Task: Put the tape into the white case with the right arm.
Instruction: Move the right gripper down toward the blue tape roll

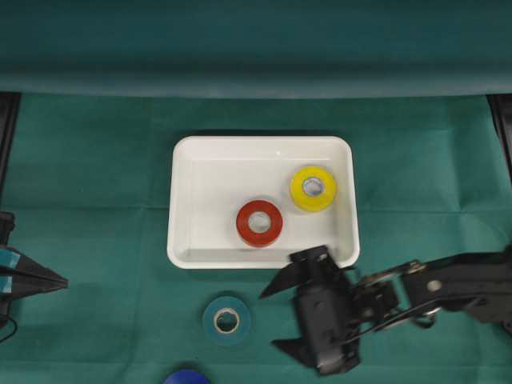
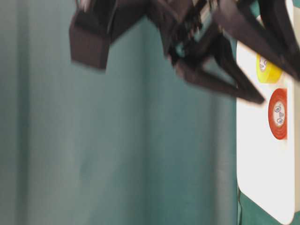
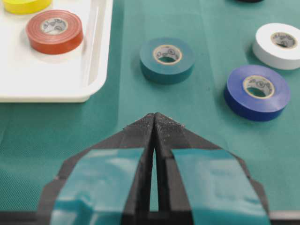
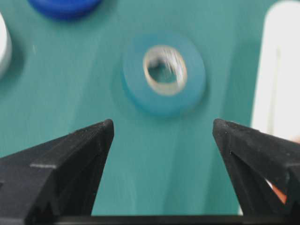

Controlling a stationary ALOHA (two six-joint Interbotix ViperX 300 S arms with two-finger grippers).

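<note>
Teal tape roll point(image 1: 226, 320) lies flat on the green cloth point(image 1: 96, 200), just outside the near long rim of the white case point(image 1: 182, 256), well back from the table's front edge. The case holds 2 rolls, red point(image 1: 259, 223) and yellow point(image 1: 313, 188). Right gripper point(image 1: 270, 316) hangs beside the teal roll, jaws spread wide, holding nothing. Left gripper point(image 3: 154, 119) sits at the left edge, fingers pressed together, empty.

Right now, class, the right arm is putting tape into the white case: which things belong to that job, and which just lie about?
In the job:
white case
green tape on the cloth
red tape and yellow tape, already in the case
right gripper, open

Lying about:
left gripper, shut
</note>
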